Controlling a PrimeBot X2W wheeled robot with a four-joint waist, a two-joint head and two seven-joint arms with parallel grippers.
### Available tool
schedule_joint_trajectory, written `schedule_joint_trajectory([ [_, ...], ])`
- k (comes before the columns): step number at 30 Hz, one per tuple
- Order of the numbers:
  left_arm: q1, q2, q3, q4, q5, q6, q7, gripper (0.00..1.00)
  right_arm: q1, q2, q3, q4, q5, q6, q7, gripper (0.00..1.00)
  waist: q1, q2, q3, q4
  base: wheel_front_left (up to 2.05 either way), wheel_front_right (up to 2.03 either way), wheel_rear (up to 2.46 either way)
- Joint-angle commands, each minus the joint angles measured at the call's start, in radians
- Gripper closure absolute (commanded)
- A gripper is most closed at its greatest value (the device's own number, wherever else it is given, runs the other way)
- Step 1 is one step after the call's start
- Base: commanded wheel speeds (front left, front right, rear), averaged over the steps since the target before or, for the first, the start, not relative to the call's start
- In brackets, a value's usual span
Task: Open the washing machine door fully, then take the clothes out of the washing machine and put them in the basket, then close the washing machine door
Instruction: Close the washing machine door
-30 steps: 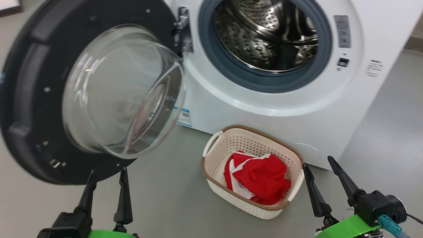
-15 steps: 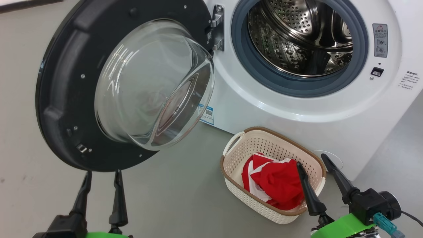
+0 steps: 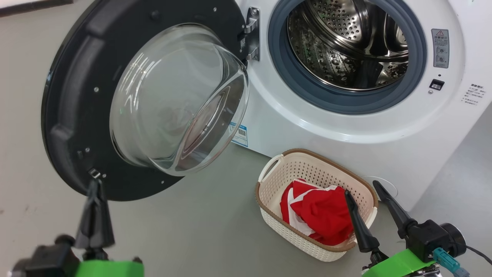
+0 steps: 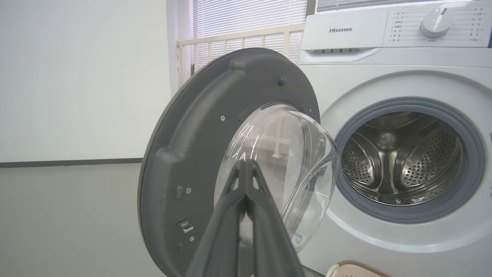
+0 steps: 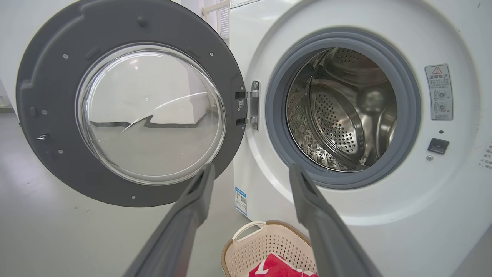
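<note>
The washing machine (image 3: 292,123) (image 4: 384,77) (image 5: 442,200) stands with its black round door (image 3: 69,115) (image 4: 192,154) (image 5: 50,77) swung wide to the left, and the steel drum (image 3: 346,42) (image 5: 346,115) holds no clothes that I can see. Red and white clothes (image 3: 319,215) (image 5: 276,267) lie in the cream basket (image 3: 284,169) (image 5: 250,246) on the floor in front of the machine. My left gripper (image 3: 95,184) (image 4: 246,163) is shut on nothing, its tips in front of the door's lower part. My right gripper (image 3: 361,186) (image 5: 250,169) is open beside the basket's right end.
Grey floor (image 3: 192,231) spreads around the basket and under the door. A white wall (image 4: 77,77) with a dark skirting line stands to the left, and a railed window (image 4: 246,34) is behind the machine.
My left gripper has shut and risen in front of the door's lower part. The camera shifted early on, then held; the right gripper, basket and door stay put.
</note>
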Motion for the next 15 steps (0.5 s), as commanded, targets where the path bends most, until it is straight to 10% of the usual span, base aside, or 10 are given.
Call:
schedule_joint_trajectory([
  [1,-0.075,0.031,0.052,-0.038,0.008,0.008,-0.012,1.0,-0.041,-0.006,0.028,-0.022,0.006,0.005,-0.006,0.0,0.0,-0.0001,0.001,-0.002,0.0,0.0,0.0],
  [15,-0.485,0.108,0.294,0.137,-0.183,-0.015,-0.022,1.0,-0.05,-0.017,0.039,-0.006,0.005,0.005,-0.006,0.0,0.0,-0.0001,0.008,-0.054,0.0,0.0,0.0],
])
